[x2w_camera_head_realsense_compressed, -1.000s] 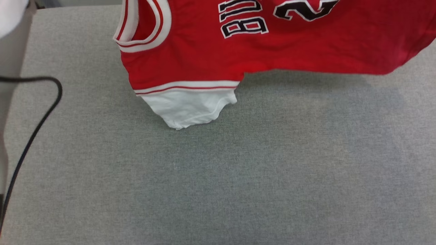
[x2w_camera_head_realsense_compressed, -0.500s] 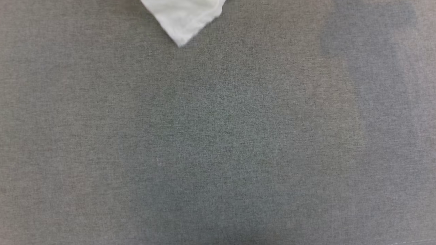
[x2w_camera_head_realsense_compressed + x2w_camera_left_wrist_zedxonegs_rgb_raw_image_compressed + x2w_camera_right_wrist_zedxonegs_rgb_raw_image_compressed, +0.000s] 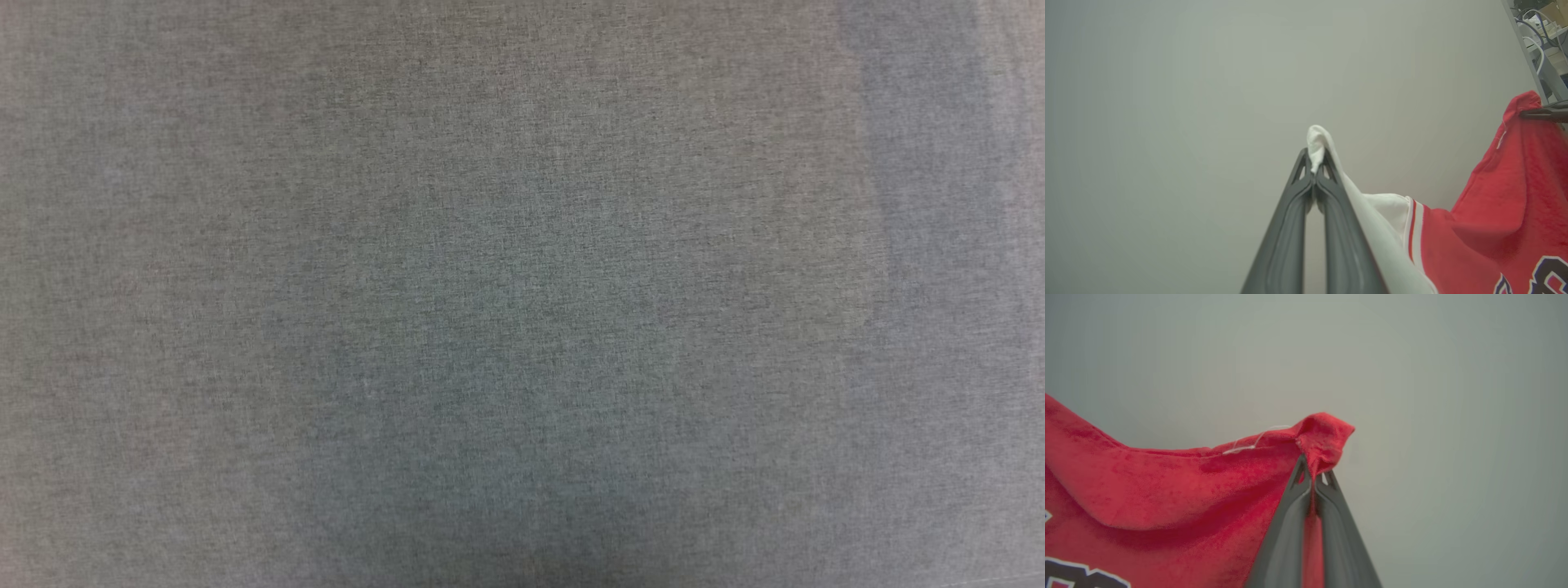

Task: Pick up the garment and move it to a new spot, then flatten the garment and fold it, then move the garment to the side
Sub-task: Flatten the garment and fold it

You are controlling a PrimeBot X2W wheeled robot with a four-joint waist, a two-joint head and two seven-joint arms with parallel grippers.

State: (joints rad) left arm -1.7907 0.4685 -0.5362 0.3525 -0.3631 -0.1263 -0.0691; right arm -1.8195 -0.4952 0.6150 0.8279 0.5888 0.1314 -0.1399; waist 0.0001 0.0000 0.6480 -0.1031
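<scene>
The left hand (image 3: 1314, 173) is clenched on the white sleeve tip of the garment (image 3: 1486, 228). The right hand (image 3: 1314, 479) is clenched on a red corner. The garment hangs between both hands. The head view has shifted off it onto the grey surface (image 3: 522, 294), so the lift is probably complete and placement comes next.

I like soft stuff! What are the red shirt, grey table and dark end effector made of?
The garment looks like soft matte knit cloth: it drapes, creases, and a loose thread sticks out. The table covering looks like woven grey fabric, with a fine crisscross grain. The left end effector looks like smooth dark plastic, maybe, with a dull sheen.
</scene>
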